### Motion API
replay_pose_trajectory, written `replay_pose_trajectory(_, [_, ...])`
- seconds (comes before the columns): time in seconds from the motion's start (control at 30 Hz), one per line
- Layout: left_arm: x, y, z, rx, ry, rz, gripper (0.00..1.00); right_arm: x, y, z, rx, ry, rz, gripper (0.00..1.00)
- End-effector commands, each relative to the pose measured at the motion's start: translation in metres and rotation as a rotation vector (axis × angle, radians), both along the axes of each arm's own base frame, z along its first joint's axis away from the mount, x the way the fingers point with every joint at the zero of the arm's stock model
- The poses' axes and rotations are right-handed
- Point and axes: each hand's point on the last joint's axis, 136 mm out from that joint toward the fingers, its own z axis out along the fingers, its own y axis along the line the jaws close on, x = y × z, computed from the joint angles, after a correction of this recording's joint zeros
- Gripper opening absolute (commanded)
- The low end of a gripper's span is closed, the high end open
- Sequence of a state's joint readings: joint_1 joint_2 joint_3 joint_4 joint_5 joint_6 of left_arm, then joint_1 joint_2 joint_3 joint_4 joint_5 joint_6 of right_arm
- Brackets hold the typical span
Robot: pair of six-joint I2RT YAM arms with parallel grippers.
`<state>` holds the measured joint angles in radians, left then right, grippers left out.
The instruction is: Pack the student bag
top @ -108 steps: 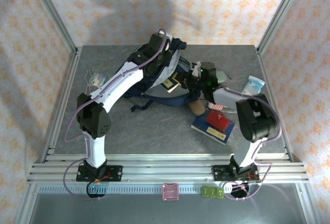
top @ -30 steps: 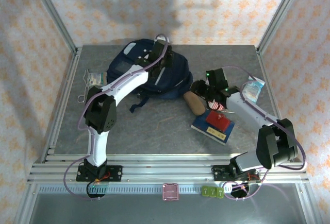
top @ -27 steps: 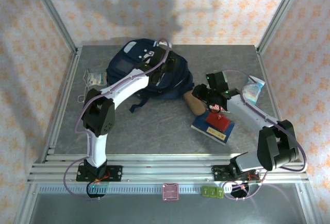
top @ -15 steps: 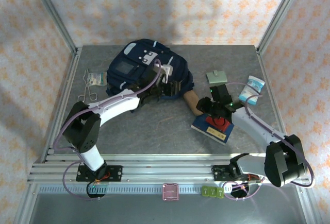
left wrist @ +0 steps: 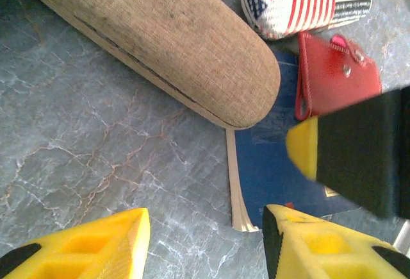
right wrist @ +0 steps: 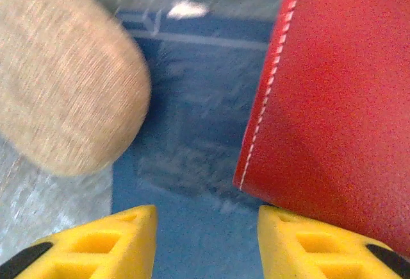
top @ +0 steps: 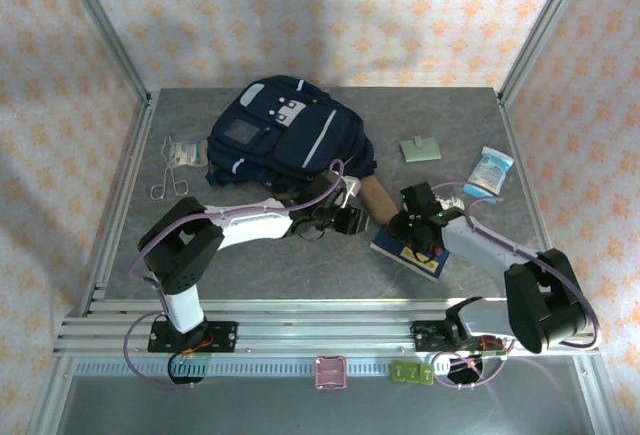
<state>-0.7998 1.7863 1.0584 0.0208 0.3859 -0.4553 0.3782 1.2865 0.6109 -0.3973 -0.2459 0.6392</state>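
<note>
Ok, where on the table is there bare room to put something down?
Widest bare patch: the near strip of table between the left arm and the front rail. A smaller one: the far right corner, behind the grey pouch and tissue pack. Crowded: the middle right, where glasses case, blue book, left gripper and right gripper cluster beside the student bag.

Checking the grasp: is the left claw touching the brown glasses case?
Apart. In the left wrist view, bare grey table lies between the open left claw and the glasses case.
</note>
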Motion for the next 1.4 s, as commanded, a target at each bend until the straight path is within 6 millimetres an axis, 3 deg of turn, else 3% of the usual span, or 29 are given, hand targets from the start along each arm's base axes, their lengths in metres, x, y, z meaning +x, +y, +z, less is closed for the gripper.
replay_pose_trajectory(0.0, [-0.006, -0.008, -0.005, -0.001, 0.004, -0.029, 0.51, 0.018, -0.037, 0.008, -0.129, -0.06, -0.137, 0.47])
replay_pose_trajectory(0.23, [-0.022, -0.012, -0.025, 0.038, 0.041, -0.076, 0.51, 0.04, -0.058, 0.007, -0.178, -0.082, -0.208, 0.51])
replay_pose_trajectory(0.5, [-0.033, -0.025, -0.031, 0.017, 0.068, -0.128, 0.53, 0.033, -0.071, 0.003, -0.247, -0.057, -0.233, 0.72])
replay_pose_trajectory(0.67, [-0.04, -0.032, -0.036, 0.073, 0.064, -0.174, 0.53, 0.032, -0.063, 0.007, -0.195, -0.059, -0.21, 0.71])
replay_pose_trajectory(0.7, [-0.041, -0.031, -0.049, 0.103, 0.08, -0.172, 0.52, 0.03, -0.058, 0.004, -0.171, -0.049, -0.198, 0.7])
replay_pose_trajectory(0.83, [-0.033, -0.018, -0.053, 0.132, 0.064, -0.093, 0.51, 0.02, -0.03, -0.014, -0.028, -0.009, -0.159, 0.65])
replay_pose_trajectory(1.07, [-0.024, 0.015, -0.034, 0.119, 0.037, 0.044, 0.51, 0.011, 0.039, -0.025, 0.172, 0.026, -0.064, 0.61])
replay_pose_trajectory(1.27, [-0.022, 0.052, -0.038, 0.141, 0.044, 0.165, 0.52, 0.036, 0.078, -0.012, 0.259, -0.037, 0.012, 0.61])
replay_pose_trajectory(1.37, [-0.021, 0.058, -0.041, 0.148, 0.055, 0.181, 0.52, 0.048, 0.091, -0.001, 0.262, -0.058, 0.063, 0.61])
